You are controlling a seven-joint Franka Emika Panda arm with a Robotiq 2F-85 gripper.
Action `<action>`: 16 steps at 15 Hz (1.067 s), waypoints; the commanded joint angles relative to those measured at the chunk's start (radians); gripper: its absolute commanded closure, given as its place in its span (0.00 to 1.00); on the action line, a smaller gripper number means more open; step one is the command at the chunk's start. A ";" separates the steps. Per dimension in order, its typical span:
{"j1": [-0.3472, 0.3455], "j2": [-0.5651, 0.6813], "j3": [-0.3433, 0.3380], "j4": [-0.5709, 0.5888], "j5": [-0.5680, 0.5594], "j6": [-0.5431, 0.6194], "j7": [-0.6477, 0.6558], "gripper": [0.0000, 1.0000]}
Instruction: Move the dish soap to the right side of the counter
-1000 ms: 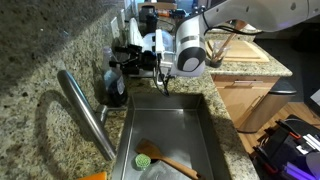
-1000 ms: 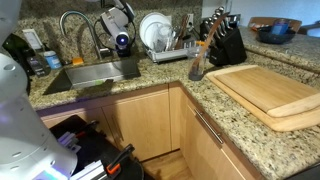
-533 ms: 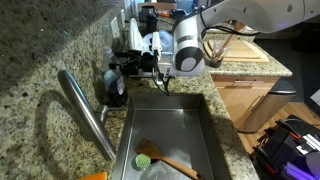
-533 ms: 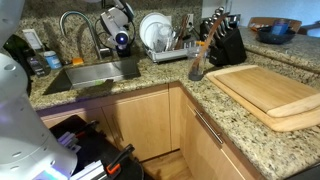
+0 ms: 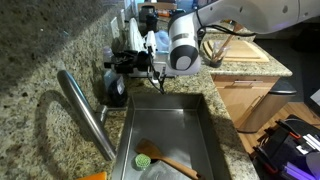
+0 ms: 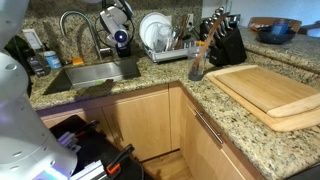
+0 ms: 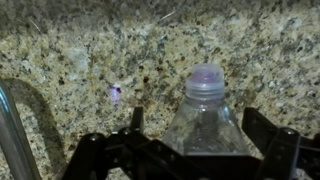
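The dish soap (image 7: 205,115), a translucent bottle with dark liquid and a pale cap, stands upright on the granite counter (image 6: 150,75) behind the sink, against the backsplash. It shows in both exterior views (image 5: 114,88) (image 6: 121,41). My gripper (image 7: 200,120) is open, with its black fingers (image 7: 136,118) standing on either side of the bottle's shoulders and a gap on each side. In an exterior view the gripper (image 5: 128,62) sits at the bottle's top, next to the dish rack.
A steel faucet (image 5: 85,108) curves over the sink (image 5: 175,125), where a wooden spatula lies next to a green scrubber. A dish rack with white plates (image 6: 160,38), a glass of utensils (image 6: 197,65), a knife block (image 6: 226,42) and a pale cutting board (image 6: 265,92) stand further along the counter.
My gripper has moved closer to the dish soap and now straddles its top. The bottle has not moved.
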 commanded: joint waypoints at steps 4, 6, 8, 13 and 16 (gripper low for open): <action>-0.021 0.006 0.022 -0.006 -0.002 -0.009 -0.003 0.00; -0.023 0.010 0.023 -0.004 -0.002 -0.019 -0.003 0.00; -0.022 0.013 0.023 -0.003 0.004 -0.030 -0.015 0.00; -0.019 0.013 0.021 -0.003 -0.005 -0.047 -0.025 0.26; -0.018 0.015 0.021 -0.003 -0.006 -0.054 -0.029 0.45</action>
